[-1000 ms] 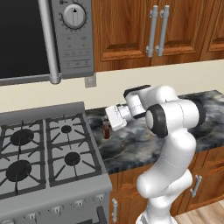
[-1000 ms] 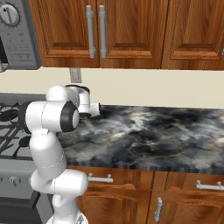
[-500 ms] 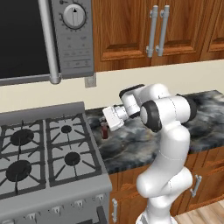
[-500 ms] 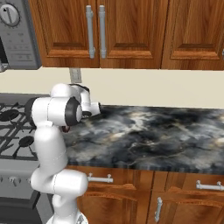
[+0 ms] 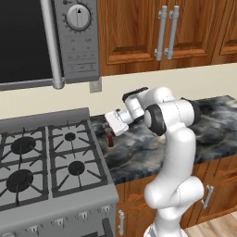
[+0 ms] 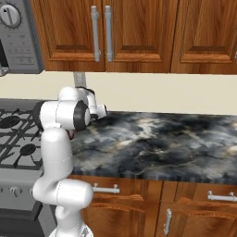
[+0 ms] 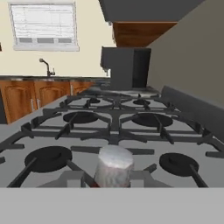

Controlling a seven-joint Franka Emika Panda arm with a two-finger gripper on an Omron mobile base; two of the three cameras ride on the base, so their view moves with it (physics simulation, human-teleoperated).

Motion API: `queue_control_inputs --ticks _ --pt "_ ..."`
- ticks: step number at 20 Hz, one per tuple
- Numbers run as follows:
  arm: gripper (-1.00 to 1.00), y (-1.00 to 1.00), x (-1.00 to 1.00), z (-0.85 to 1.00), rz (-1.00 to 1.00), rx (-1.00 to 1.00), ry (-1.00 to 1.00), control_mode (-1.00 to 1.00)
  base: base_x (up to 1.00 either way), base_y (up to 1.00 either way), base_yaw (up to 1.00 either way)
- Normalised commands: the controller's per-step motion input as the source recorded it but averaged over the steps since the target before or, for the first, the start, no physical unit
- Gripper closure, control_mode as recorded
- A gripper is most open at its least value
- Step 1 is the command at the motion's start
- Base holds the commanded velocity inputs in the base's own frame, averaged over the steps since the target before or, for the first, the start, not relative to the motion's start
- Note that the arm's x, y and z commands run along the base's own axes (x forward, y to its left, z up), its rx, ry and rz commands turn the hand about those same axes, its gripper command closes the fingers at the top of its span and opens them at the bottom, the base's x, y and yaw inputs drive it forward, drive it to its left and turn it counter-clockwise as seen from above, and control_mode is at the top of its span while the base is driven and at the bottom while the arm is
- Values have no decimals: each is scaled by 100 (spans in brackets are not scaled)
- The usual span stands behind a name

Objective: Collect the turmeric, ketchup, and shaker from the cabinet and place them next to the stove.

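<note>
Gripper [image 7: 113, 180] clenched on the slim dark red-brown bottle, held between the two tips just above the left end of the dark marbled stone counter [image 5: 139, 152], beside the right edge of the grey metal gas stove [image 5: 46, 157]. Slim dark red-brown ketchup bottle [image 5: 109, 138] is held in the gripper at the counter's left edge, just beside the stove and below the white hand. Brown wooden wall cabinet [image 5: 139, 32] above, both doors shut. Turmeric: cannot tell where.
</note>
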Motion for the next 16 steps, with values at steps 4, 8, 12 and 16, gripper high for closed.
queue_control_inputs --ticks 4,8,12,16 --pt "100 0 3 -47 10 -1 -7 -100 0 0 0" --pt "100 -2 -9 -61 8 -8 -19 -100 0 0 0" --pt "100 -2 -1 -52 6 -4 -18 -100 0 0 0" --pt "100 -5 0 -43 3 0 -19 -100 0 0 0"
